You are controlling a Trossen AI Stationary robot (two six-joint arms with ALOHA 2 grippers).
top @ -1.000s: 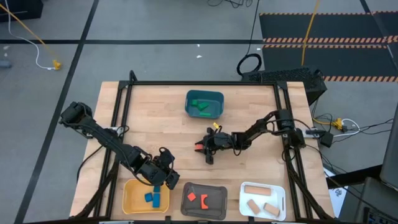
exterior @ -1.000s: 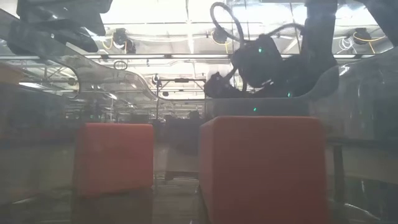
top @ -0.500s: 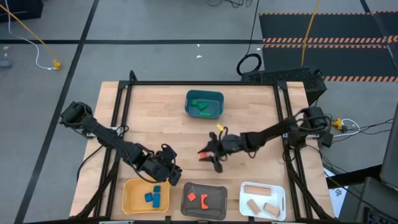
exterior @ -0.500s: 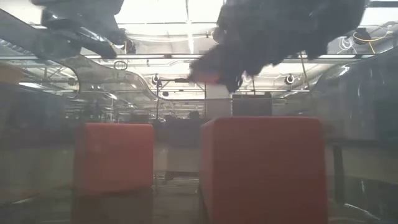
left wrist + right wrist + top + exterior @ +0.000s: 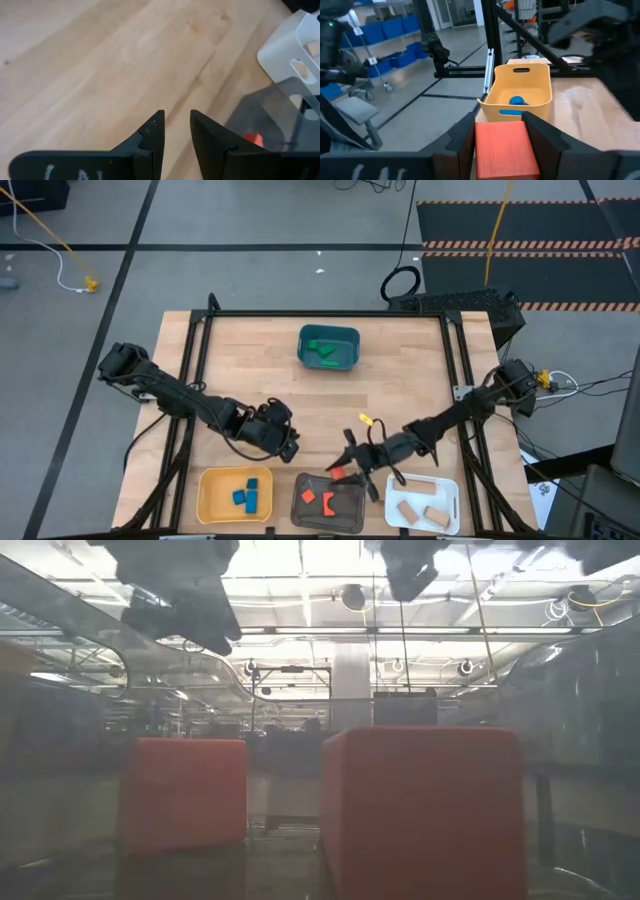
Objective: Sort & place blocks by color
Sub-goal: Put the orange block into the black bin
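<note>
Right gripper (image 5: 345, 472) well above grey tray (image 5: 327, 502), far edge, clamped on red block (image 5: 506, 150); block sits between the two fingers (image 5: 462, 140). Two more red blocks (image 5: 318, 500) in grey tray. Blue blocks (image 5: 245, 496) in yellow tray (image 5: 233, 496) beside it, tan blocks (image 5: 418, 508) in white tray (image 5: 422, 502) on other side. Left gripper (image 5: 176, 125) over bare table (image 5: 250, 380) just beyond yellow tray, fingers narrowly apart, nothing between. Green blocks (image 5: 322, 348) in teal tray (image 5: 328, 348), well beyond grey tray.

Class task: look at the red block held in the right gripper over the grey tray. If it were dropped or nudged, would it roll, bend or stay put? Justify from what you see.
The red block sits between the right gripper fingers with flat faces and square edges, so it would probably slide or settle flat rather than roll. It keeps its shape while held, so it is likely stiff. Over the grey tray, it looks small and probably light.
</note>
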